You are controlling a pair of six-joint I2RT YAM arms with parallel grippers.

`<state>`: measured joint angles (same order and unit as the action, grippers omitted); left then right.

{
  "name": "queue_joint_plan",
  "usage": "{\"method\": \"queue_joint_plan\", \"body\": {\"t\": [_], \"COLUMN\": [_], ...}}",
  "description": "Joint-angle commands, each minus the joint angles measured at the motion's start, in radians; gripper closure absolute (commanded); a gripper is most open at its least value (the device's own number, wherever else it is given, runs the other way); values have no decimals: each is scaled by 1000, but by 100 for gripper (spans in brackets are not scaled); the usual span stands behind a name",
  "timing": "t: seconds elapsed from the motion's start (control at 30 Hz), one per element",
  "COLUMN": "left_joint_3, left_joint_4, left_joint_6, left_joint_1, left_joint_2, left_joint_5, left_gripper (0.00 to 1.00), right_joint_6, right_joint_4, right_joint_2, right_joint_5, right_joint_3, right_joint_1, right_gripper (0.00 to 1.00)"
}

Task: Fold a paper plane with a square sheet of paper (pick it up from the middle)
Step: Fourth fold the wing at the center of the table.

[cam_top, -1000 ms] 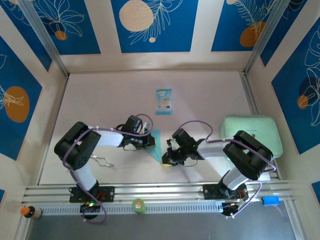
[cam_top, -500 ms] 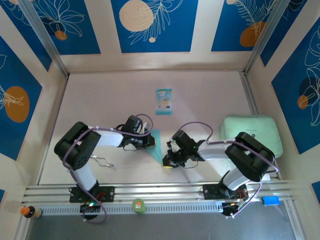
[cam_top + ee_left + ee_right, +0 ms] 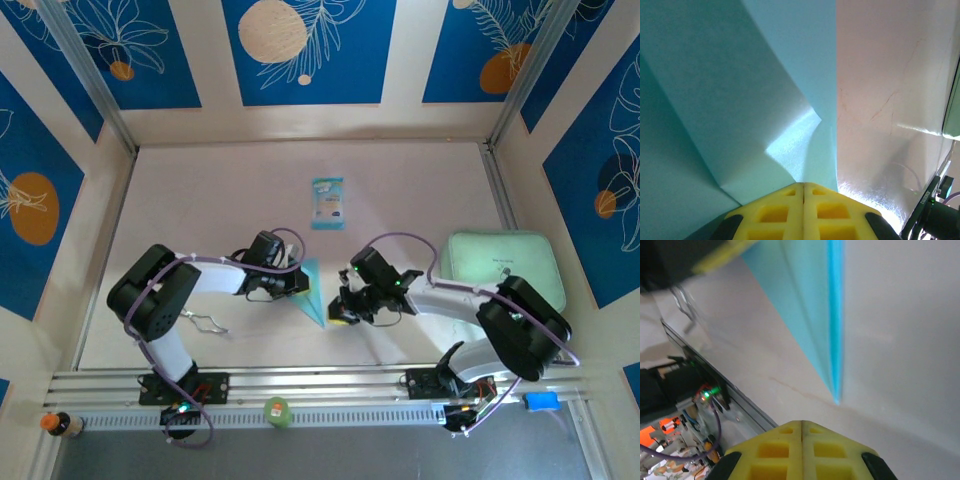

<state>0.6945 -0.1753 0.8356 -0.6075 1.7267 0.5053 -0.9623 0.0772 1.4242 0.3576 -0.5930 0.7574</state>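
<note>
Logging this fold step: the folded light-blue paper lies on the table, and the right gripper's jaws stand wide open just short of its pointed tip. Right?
No: the right gripper is shut, yellow fingers pressed together, as the right wrist view shows. The rest holds: the folded light-blue paper lies on the table, its pointed tip just ahead of that gripper.

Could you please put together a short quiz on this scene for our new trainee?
1. True or false: the right gripper is open.
2. Which gripper rests over the folded blue paper?
3. Farthest up the table lies: A) green pad, B) teal-and-white packet, C) folded blue paper.
Key: 1 false; 2 the left gripper; 3 B.
</note>
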Motion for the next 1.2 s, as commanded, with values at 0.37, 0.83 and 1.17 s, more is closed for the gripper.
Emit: {"method": "queue_joint_plan", "body": {"t": [0.37,0.83,1.17], "left_joint_3": [-59,-62,-59], "left_joint_4": [138,134,94], "left_joint_6": [-7,14,26], "left_joint_1": [3,7,5], "left_joint_2": [42,58,47], "left_joint_5": [-148,-158,-126], "left_gripper": [100,100,100], "right_joint_6": [-23,-30,-37], "right_joint_4": [-160,-85,-20], "right_joint_2": [377,199,-47], "right_joint_5": [83,12,-104], "right_joint_3": [-146,69,76], "right_joint_1": [29,118,58], "right_gripper": [99,98,99]}}
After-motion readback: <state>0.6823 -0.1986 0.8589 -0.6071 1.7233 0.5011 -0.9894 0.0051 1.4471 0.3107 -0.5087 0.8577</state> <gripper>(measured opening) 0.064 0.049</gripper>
